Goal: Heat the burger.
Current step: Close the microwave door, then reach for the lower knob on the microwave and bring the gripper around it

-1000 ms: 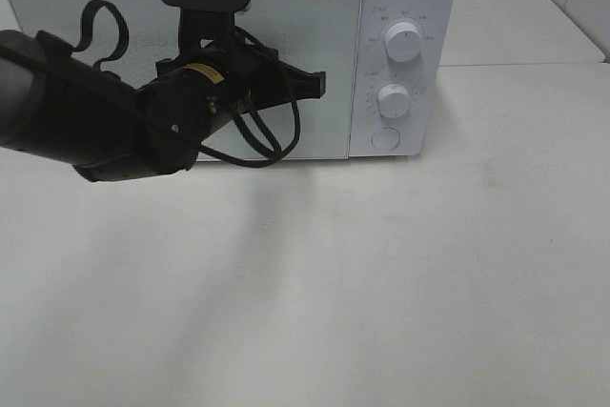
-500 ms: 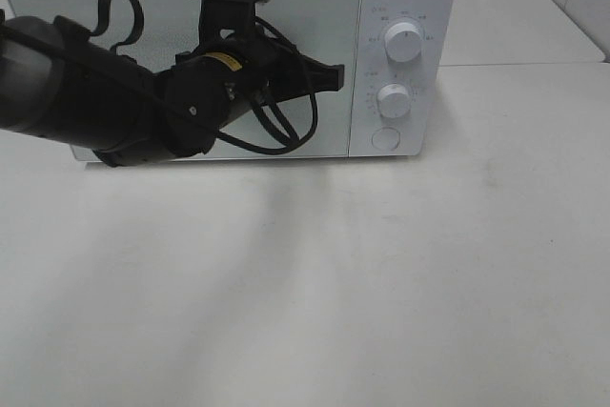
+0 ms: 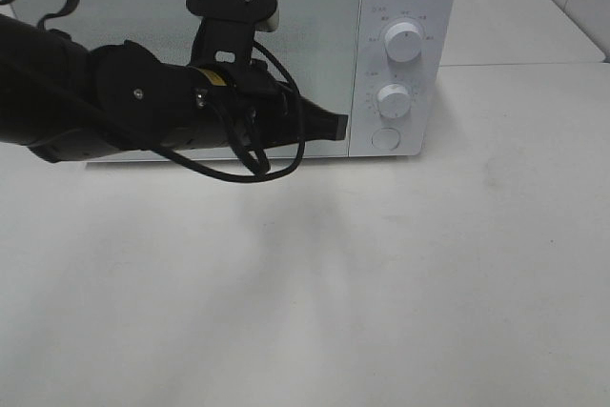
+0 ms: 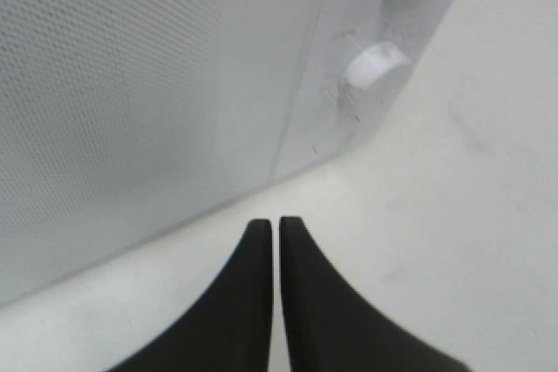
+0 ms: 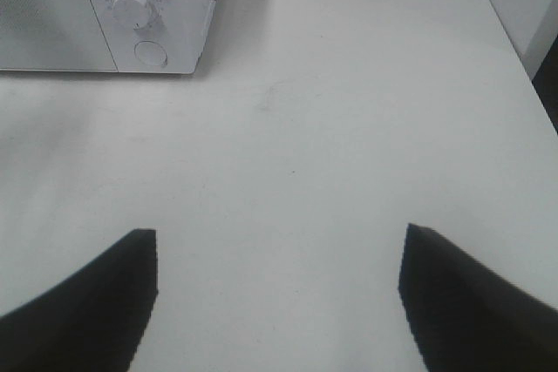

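Two grippers were in sight, and neither held anything. The left gripper (image 3: 335, 125) had its jaws pressed together, the black fingers (image 4: 240, 302) showing only a hairline slit between them in the left wrist view. Its tips hung low in front of the microwave (image 3: 400, 7), near the seam where the door (image 3: 315, 26) meets the control panel, pointing towards the round button (image 3: 385, 137). From the wrist view they looked short of the front, over the table (image 3: 381, 283) rather than touching the appliance. The dark arm reached in from the left of the high view and covered much of the door. The door was closed, flush with the front.

On the panel sat two white knobs, an upper knob (image 3: 404, 42) and a lower knob (image 3: 393, 99), with the button beneath them.

The right gripper (image 5: 277, 231) hung with its jaws spread wide over bare tabletop, well apart from the microwave, whose panel corner showed far off in its wrist view.

Where the burger was I could not tell; no view showed it.
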Controlling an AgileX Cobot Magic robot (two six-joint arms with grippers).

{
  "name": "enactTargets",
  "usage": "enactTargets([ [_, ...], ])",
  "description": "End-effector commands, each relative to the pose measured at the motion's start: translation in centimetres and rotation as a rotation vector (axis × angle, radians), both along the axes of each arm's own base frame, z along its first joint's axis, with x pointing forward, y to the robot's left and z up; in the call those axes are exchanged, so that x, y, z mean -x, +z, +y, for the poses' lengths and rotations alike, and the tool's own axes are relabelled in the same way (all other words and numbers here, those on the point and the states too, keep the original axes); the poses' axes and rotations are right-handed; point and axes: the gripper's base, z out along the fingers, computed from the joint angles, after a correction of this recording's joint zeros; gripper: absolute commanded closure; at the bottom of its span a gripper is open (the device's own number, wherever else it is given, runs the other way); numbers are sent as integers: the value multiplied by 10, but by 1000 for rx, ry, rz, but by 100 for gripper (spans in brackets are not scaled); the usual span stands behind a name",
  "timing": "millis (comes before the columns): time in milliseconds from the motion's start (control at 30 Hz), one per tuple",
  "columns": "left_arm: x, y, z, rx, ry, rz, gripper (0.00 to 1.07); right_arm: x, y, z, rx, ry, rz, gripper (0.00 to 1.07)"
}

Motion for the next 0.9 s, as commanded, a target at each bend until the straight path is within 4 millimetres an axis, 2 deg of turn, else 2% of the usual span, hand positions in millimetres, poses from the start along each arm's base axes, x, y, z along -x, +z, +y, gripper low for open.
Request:
enactTargets([
  [33, 14, 6, 2, -25, -73, 105, 74, 3, -1, 0, 5, 1, -37, 32],
  [67, 20, 8, 3, -39, -107, 158, 43, 3, -1, 0, 5, 1, -37, 32],
  [100, 20, 8, 3, -39, -107, 158, 43, 3, -1, 0, 5, 1, -37, 32],
  [133, 24, 10, 3, -47, -128, 190, 16, 3, -1, 0, 5, 1, -37, 32],
  [167, 24, 10, 3, -47, -128, 190, 16, 3, -1, 0, 5, 1, -37, 32],
  [200, 26, 11, 4, -49, -137, 198, 8, 3, -1, 0, 5, 1, -37, 32],
  [367, 39, 18, 12, -173, -272, 250, 6, 3, -1, 0, 5, 1, -37, 32],
  [400, 43, 22, 20, -244, -325, 254, 6, 3, -1, 0, 5, 1, -37, 32],
  [467, 45, 24, 23, -266, -339, 274, 6, 3, -1, 0, 5, 1, -37, 32],
  [533, 47, 34, 40, -288, -328, 344, 6, 3, -1, 0, 5, 1, -37, 32],
  [567, 47, 34, 40, -288, -328, 344, 6, 3, -1, 0, 5, 1, -37, 32],
  [600, 45, 40, 54, -287, -298, 397, 6, 3, -1, 0, 5, 1, -37, 32],
  [633, 45, 40, 54, -287, -298, 397, 6, 3, -1, 0, 5, 1, -37, 32],
  [667, 43, 43, 62, -284, -278, 419, 6, 3, -1, 0, 5, 1, -37, 32],
  [700, 39, 50, 78, -274, -234, 453, 6, 3, -1, 0, 5, 1, -37, 32],
  [733, 39, 50, 78, -274, -234, 453, 6, 3, -1, 0, 5, 1, -37, 32],
  [767, 37, 53, 88, -269, -210, 470, 6, 3, -1, 0, 5, 1, -37, 32],
  [800, 32, 61, 108, -256, -160, 493, 6, 3, -1, 0, 5, 1, -37, 32],
  [833, 31, 64, 116, -251, -140, 504, 6, 3, -1, 0, 5, 1, -37, 32],
  [867, 31, 64, 116, -251, -140, 504, 6, 3, -1, 0, 5, 1, -37, 32],
  [900, 29, 71, 137, -237, -86, 534, 6, 3, -1, 0, 5, 1, -37, 32],
])
